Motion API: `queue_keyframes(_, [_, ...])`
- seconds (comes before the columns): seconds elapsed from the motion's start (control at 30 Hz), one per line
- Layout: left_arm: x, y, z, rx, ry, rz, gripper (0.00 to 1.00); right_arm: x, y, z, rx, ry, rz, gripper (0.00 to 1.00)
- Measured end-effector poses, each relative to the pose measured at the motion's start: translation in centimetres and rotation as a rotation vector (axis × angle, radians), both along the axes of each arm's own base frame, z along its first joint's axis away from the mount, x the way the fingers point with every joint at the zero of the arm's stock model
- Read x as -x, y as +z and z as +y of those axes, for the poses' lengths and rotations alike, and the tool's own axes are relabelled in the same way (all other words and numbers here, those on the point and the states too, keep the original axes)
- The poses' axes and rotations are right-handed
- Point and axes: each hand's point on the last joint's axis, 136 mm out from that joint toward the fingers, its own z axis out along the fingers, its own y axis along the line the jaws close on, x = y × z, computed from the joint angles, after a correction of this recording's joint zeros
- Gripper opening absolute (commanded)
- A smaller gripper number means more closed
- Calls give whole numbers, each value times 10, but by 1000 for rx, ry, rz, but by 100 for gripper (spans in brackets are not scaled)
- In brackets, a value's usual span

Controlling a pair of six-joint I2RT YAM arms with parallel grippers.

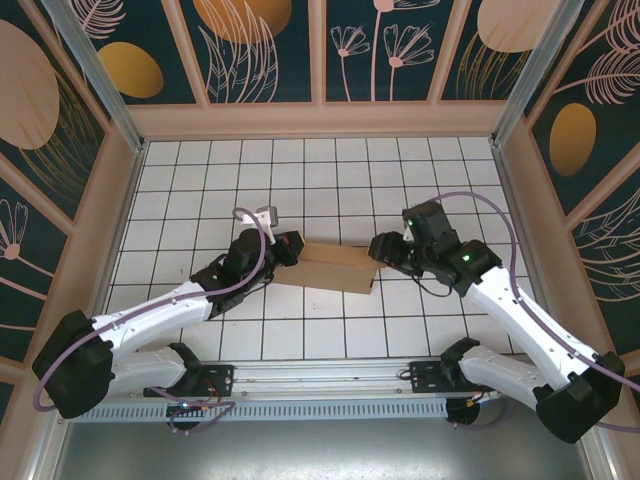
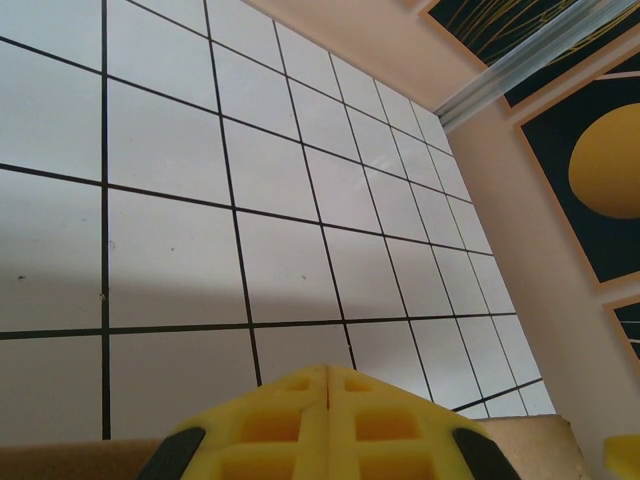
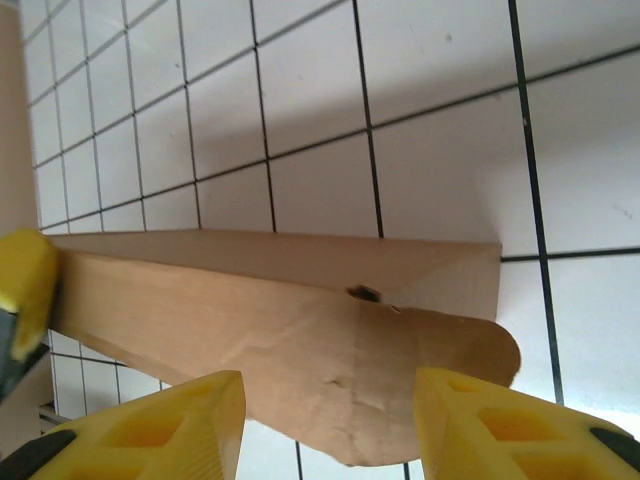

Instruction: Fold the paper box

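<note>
The paper box (image 1: pixel 325 266) lies as a brown cardboard piece in the middle of the tiled table, held between my two arms. My left gripper (image 1: pixel 293 246) sits at its left end. In the left wrist view that gripper (image 2: pixel 328 378) is shut, its yellow fingers (image 2: pixel 270 425) pressed together just above the cardboard edge (image 2: pixel 540 440). My right gripper (image 1: pixel 381 250) is at the box's right end. It is open in the right wrist view (image 3: pixel 330 430), with a rounded flap of the box (image 3: pixel 330 350) lying between its spread fingers (image 3: pixel 170 420). A fingertip of the left gripper (image 3: pixel 22 285) touches the far end.
The white tiled table (image 1: pixel 320 180) stretches behind the box. Beige walls with patterned panels (image 1: pixel 320 120) close in the back and both sides. A metal rail (image 1: pixel 320 375) with the arm bases runs along the near edge.
</note>
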Motion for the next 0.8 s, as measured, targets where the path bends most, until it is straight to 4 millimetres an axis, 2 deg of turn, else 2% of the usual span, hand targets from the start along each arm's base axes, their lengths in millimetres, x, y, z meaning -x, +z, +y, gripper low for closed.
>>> queue_keyframes(0.3, [2, 0, 0, 10, -3, 7, 0, -1, -26, 12, -65, 15, 24, 46])
queue_keyframes(0.47, [-2, -1, 4, 10, 13, 7, 0, -6, -25, 20, -126, 19, -7, 38])
queue_keyframes(0.53, [-2, -1, 5, 11, 17, 7, 0, -6, -24, 20, -137, 15, -11, 39])
queue_keyframes(0.63, [-2, -1, 5, 18, 21, 6, 0, -7, -24, 16, -112, 15, -22, 48])
queue_keyframes(0.73, [-2, -1, 4, 28, 20, 7, 0, -12, -12, 5, -18, 13, -68, 50])
queue_keyframes(0.8, [-2, 0, 3, 33, 20, 8, 0, -21, 12, 2, 15, 23, -139, 48])
